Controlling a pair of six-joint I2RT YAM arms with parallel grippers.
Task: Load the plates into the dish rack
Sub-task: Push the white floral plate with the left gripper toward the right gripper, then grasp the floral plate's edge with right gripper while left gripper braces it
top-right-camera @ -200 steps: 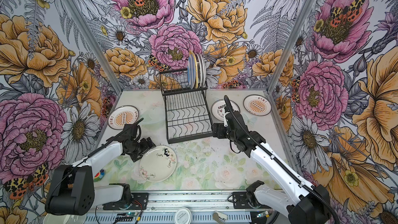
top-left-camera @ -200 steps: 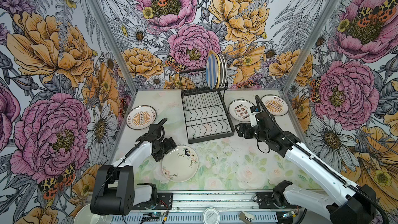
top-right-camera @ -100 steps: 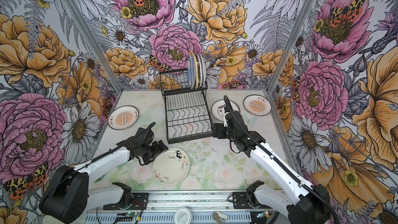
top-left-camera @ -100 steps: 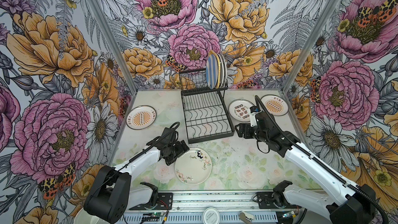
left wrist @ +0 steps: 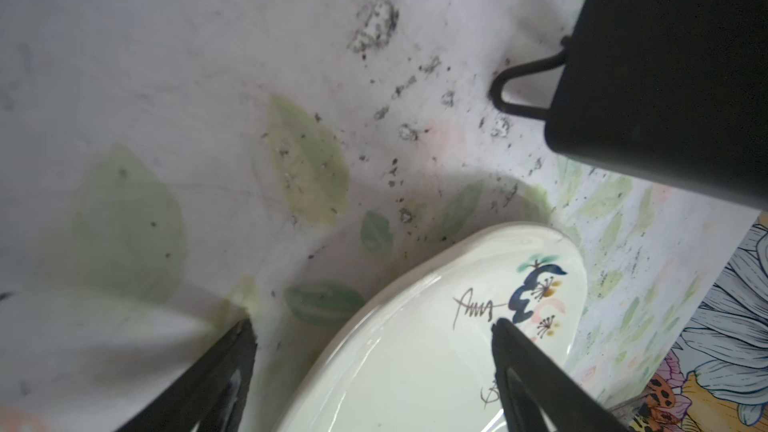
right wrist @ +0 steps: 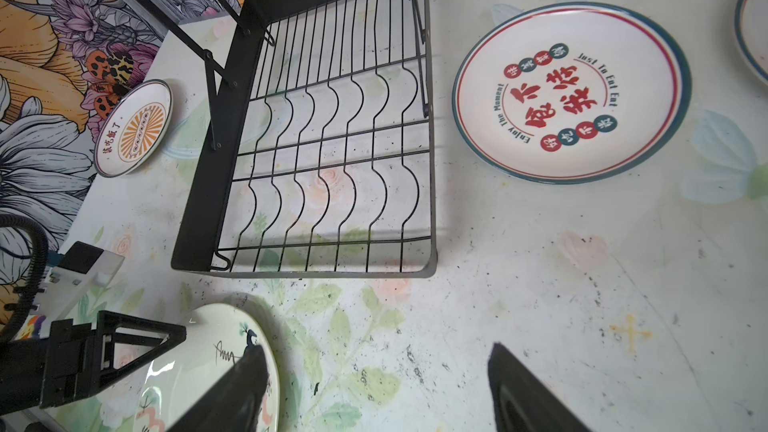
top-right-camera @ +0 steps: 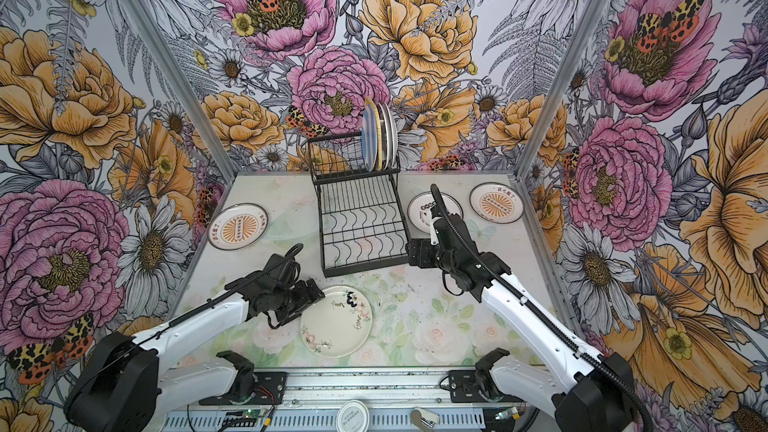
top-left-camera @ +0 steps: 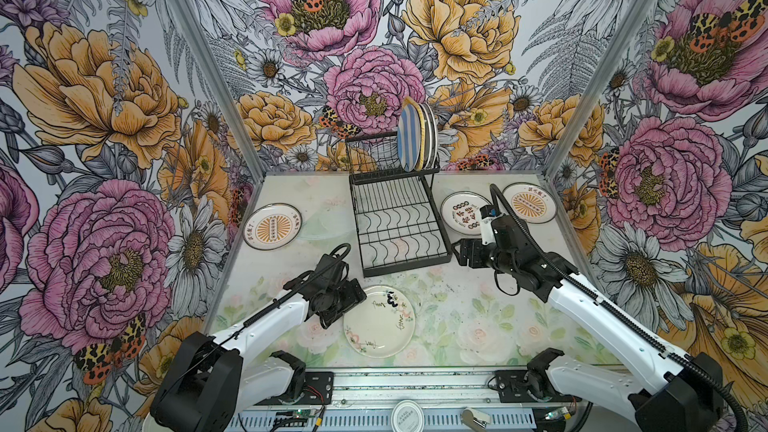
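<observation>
The black wire dish rack (top-left-camera: 399, 218) (top-right-camera: 361, 222) (right wrist: 214, 160) stands at the back middle. A blue-striped plate (top-left-camera: 405, 139) and others behind it stand on edge in its upper tier. A white floral plate (top-left-camera: 380, 322) (top-right-camera: 336, 322) (left wrist: 415, 359) (right wrist: 199, 367) lies flat in front of the rack. My left gripper (top-left-camera: 353, 305) (left wrist: 372, 326) is open at that plate's left rim, one finger over the plate and one over the table. My right gripper (top-left-camera: 459, 253) (right wrist: 374, 367) hangs open and empty by the rack's front right corner. Flat on the table lie a sunburst plate (top-left-camera: 272, 227), a plate with red characters (top-left-camera: 461, 214) (right wrist: 569, 93) and another sunburst plate (top-left-camera: 530, 203).
Flowered walls close in the table on three sides. Only the bare flowered table shows between the left sunburst plate and the rack. A small white lid (top-left-camera: 407, 413) sits on the front rail below the table edge.
My left gripper has slid to the right along the table's front, and the floral plate has moved with it to a spot in front of the rack. The right arm has stayed still.
</observation>
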